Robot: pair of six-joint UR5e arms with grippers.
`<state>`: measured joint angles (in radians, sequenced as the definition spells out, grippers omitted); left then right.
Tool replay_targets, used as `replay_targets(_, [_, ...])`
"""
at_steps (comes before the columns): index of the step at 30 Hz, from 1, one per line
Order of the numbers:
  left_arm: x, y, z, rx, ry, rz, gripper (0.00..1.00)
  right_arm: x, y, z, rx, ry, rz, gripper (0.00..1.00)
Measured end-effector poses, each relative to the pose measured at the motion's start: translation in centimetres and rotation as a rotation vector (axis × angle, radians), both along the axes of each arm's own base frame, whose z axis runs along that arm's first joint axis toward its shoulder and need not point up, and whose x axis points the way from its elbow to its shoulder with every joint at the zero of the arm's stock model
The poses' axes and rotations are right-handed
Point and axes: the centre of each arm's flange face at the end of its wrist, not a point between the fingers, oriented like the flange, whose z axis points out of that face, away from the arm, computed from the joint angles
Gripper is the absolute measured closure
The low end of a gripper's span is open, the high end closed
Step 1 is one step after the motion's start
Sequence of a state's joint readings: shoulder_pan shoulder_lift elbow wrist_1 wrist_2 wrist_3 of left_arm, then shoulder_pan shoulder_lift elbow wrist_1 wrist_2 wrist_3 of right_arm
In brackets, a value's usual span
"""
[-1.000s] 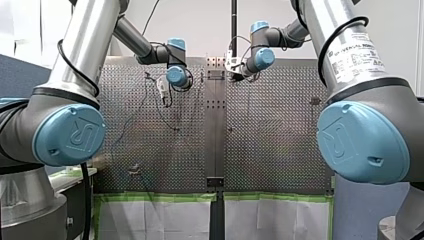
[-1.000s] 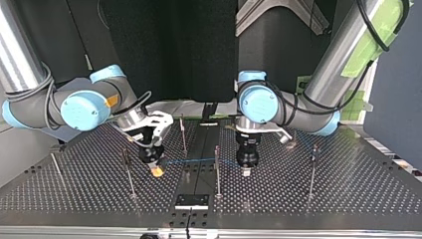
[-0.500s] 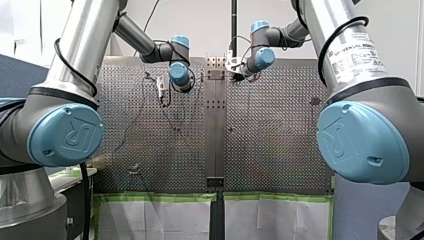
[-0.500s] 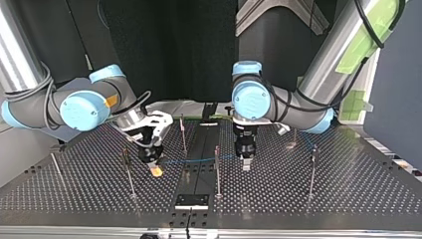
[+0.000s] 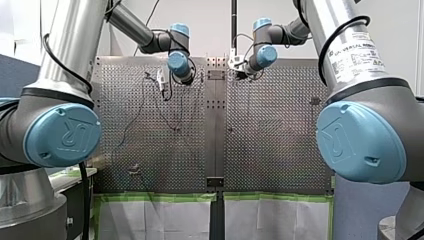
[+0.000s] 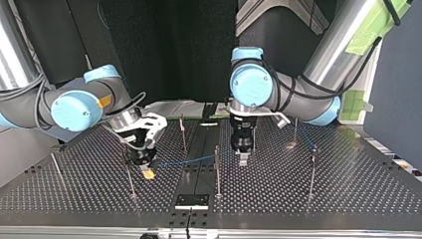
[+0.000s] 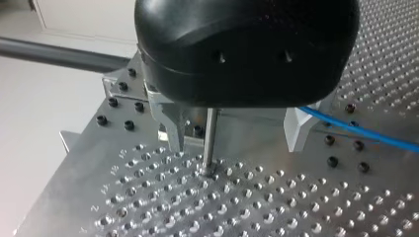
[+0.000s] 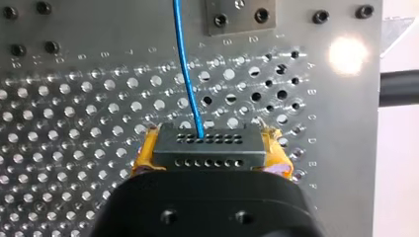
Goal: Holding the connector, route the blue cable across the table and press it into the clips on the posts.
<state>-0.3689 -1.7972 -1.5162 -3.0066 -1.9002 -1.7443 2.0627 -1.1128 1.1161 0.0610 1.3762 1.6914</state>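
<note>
Right wrist view is showing the robot's right gripper (image 8: 210, 148) pinching the grey connector (image 8: 207, 150) between its yellow pads (image 8: 143, 158), with the blue cable (image 8: 187, 74) running ahead from it over the perforated table (image 8: 74, 98). Left wrist view is showing the left gripper (image 7: 234, 136) hanging spread, a thin post (image 7: 211, 133) standing between its fingers and the cable passing just beside one finger.

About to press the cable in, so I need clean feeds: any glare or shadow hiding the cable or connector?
Right wrist view: one glare spot on the table, well aside of the blue cable and connector, both plain. Left wrist view: no glare on the cable. Top view: dark backdrop, cable readable.
</note>
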Motion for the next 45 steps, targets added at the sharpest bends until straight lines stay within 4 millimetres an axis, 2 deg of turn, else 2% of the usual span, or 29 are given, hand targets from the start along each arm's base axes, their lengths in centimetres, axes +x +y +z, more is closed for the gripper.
replay_targets(10, [-3.2,-0.6,-0.3,0.002,0.013,-0.049,0.00,-0.2,0.1,0.1,0.004,0.003,-0.003,1.00])
replay_targets(23, [-6.5,-1.6,1.2,-0.011,-0.012,-0.091,0.00,-0.6,0.2,-0.1,0.018,0.010,-0.008,1.00])
replay_targets(32, [-8.2,-4.2,2.8,-0.051,-0.083,-0.117,0.00,-1.2,0.0,0.2,0.016,0.006,-0.018,1.00])
replay_targets(39, [-9.0,-7.5,3.7,-0.068,-0.111,-0.171,0.00,-1.4,-0.2,0.2,0.019,0.005,-0.022,1.00])
replay_targets(45, [-8.6,-9.4,3.5,-0.053,-0.087,-0.193,0.00,-1.5,-0.3,0.1,0.021,0.005,-0.025,1.00])
